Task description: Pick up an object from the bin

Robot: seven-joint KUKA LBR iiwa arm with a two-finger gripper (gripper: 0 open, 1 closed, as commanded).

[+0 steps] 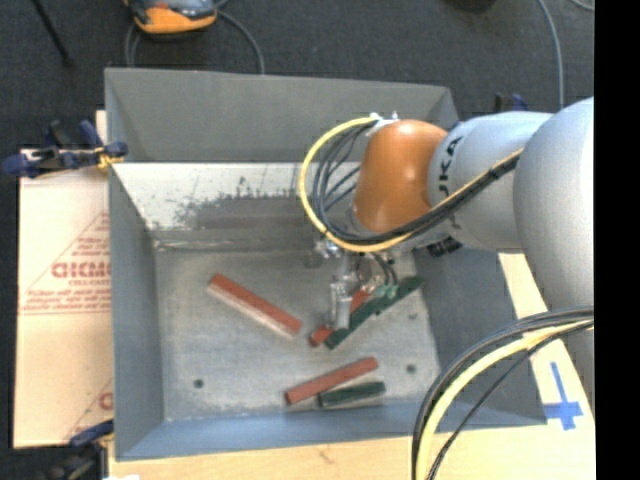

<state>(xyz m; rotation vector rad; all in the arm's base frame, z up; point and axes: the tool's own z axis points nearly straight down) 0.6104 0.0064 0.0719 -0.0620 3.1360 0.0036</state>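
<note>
Hanging below the arm's orange cover (395, 173), the claw (342, 306) sat low over the floor of the bin (135, 298), a little right of the middle, and whether it was wide or narrow could not be told from this angle. At the left of the floor lay a long red stick (255, 304), flat, slanting from upper left down to lower right, well apart from the walls and with its lower end near the claw but clear of it. Toward the front wall lay 2 more sticks side by side and almost touching: a red one (332, 380), slanting slightly upward to the right, and just beneath it a shorter dark green one (352, 394), nearly level. Both were well apart from the claw. Right at the claw lay the nearest things: a short red piece (320, 336) just below and left of it, and a dark green stick (380, 303) that ran from that red piece up to the right, passing under or against the claw. Whether the claw touched or gripped this green stick could not be told, since the claw's own metal hid the meeting point. Farther right, the grey arm (510, 183) reached in across the bin's right wall, with yellow and black cables (315, 183) looped round the cover.
</note>
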